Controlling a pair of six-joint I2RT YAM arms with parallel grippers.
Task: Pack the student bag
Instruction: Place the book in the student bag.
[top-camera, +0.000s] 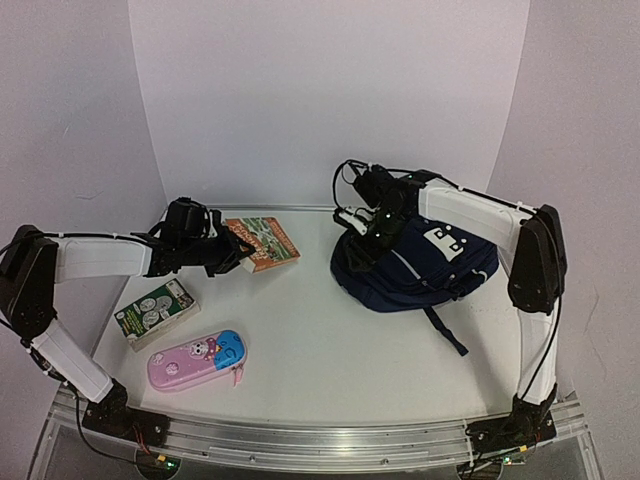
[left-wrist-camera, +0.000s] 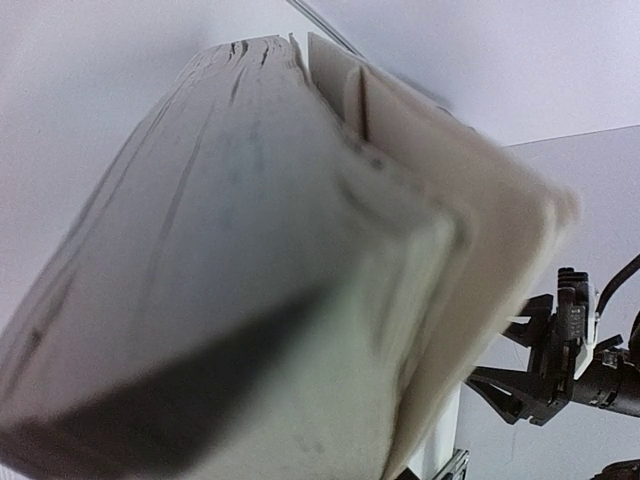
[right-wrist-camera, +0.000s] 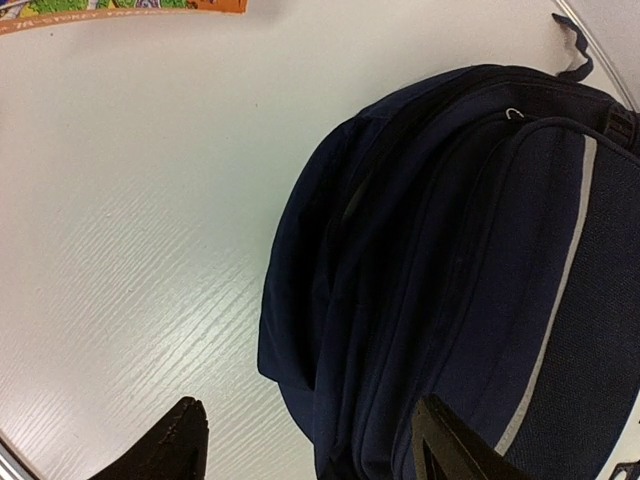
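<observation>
From above: the left gripper (top-camera: 225, 252) pinches 1 book (top-camera: 262, 243) by its edge, seemingly to carry it to the student bag (top-camera: 415, 265) lying at the right.

Left wrist: pages fill the view (clamped close).

Right wrist: the right gripper (right-wrist-camera: 312, 445) hangs spread over the bag's rim, probably to open it.

Navy-blue student bag (top-camera: 420, 265) at 3 o'clock, thin grey-white stripes. Pencil case (top-camera: 197, 359) at 7 o'clock: pink with blue end, cartoon print. Picture book (top-camera: 262, 243) at 11 o'clock: orange border, green illustrated cover. Dark-green box (top-camera: 157, 311) at 9 o'clock, grey coin pattern. White wood-grain table (top-camera: 330, 350).
</observation>
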